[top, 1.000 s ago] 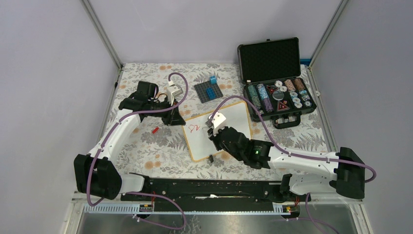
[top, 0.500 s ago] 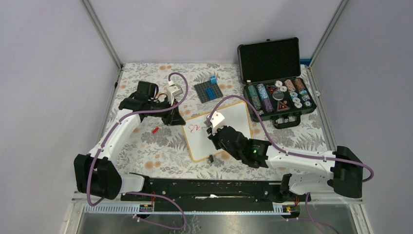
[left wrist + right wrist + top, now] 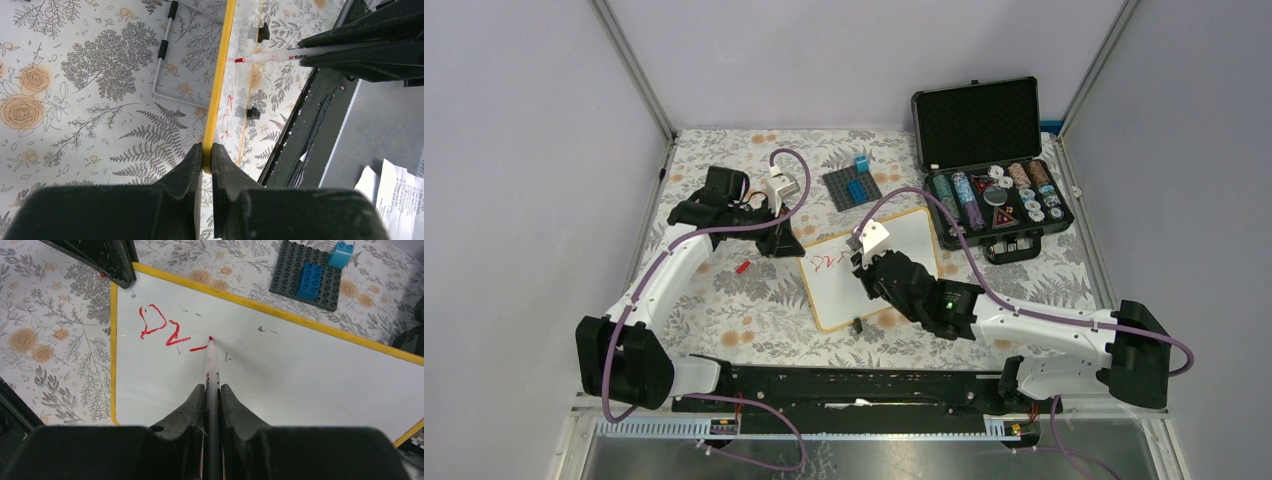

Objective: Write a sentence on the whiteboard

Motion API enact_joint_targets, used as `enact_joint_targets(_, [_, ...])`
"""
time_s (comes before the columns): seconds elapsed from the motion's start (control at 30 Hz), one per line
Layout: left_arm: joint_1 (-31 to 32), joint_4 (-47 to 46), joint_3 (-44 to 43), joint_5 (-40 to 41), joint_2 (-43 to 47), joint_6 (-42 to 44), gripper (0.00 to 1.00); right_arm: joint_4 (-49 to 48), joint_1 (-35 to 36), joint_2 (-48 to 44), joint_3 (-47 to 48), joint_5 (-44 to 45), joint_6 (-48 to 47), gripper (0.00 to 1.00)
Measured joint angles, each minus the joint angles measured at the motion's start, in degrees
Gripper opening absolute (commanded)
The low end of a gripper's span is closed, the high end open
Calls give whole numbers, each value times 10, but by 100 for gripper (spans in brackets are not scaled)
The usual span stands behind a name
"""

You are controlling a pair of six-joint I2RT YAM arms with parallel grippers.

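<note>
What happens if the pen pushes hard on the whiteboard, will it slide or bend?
The whiteboard probably won't slide, since the left hand pinches its frame. Its edge looks straight and stiff, so it likely won't bend. Its smooth face may let the pen skid.

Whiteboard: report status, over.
Left gripper shut on whiteboard frame. Right gripper shut on marker, tip on board. Few red strokes written. No obstruction at the tip.

Bright, even overhead light casts soft shadows; the left pincer looms dark and slightly soft-focused.
</note>
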State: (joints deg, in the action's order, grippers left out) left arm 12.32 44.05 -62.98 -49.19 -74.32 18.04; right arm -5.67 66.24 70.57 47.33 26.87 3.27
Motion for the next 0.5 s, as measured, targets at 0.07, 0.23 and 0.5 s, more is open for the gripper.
enact_joint_targets(0.07, [0, 0, 0, 0, 0, 0, 0, -2, 0, 5, 6, -1, 0, 0])
enact_joint_targets(0.23, [0, 0, 0, 2, 0, 0, 0, -6, 0, 15, 15, -9, 0, 0])
enact_joint_targets(0.5, [0, 0, 0, 3, 0, 0, 0, -6, 0, 16, 15, -19, 0, 0])
